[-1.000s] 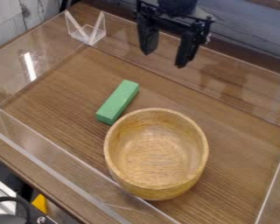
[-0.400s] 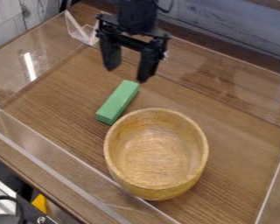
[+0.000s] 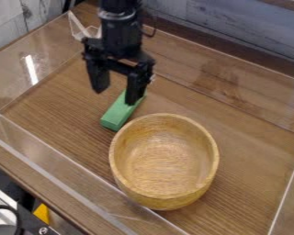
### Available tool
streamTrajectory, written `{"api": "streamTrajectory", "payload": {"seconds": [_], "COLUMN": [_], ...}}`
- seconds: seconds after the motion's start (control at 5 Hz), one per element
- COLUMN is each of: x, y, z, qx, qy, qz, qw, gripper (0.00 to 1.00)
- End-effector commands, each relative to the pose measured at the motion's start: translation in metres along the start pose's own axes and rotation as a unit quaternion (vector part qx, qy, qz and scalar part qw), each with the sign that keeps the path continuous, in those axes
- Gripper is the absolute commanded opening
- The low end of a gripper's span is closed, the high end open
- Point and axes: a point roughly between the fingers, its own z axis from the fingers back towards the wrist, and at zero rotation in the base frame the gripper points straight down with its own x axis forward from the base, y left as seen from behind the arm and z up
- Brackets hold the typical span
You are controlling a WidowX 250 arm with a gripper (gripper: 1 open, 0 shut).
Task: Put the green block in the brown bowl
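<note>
1. A wooden table surface (image 3: 235,92) with dark grain fills most of the frame, running from the upper left down to the lower right.
2. Clear plastic walls (image 3: 39,156) fence that surface in; the near wall crosses the lower left of the frame and catches glare.
3. The brown bowl (image 3: 164,159) sits upright in the lower centre of the frame, round, light tan, thick-rimmed, with nothing inside it.
4. The black robot arm comes down from the top of the frame, left of centre, and its gripper (image 3: 118,92) points downward.
5. The gripper's two fingers (image 3: 135,89) stand wide apart, with nothing between them; they hold nothing.
6. The green block (image 3: 117,116) lies flat on the wood at centre left, just beside the bowl's upper left rim and outside the bowl. Its upper end is hidden behind the gripper, whose fingertips hang right above it; whether they touch it cannot be told.
7. A small clear plastic stand (image 3: 78,29) sits in the upper left, partly behind the arm.
</note>
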Motion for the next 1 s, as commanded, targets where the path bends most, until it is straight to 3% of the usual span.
{"api": "streamTrajectory", "payload": {"seconds": [0.0,0.4,0.8], "x": [0.003,0.008,0.003], "y": [0.003,0.009,0.034], "z": [0.002,-0.008,-0.025], "qx": [0.007,0.012,0.007], "qy": [-0.042,-0.061,-0.07], "qz": [0.005,-0.052,-0.069], "qw": [0.9991,0.9967,0.9951], "gripper": [1.0,1.0,1.0]}}
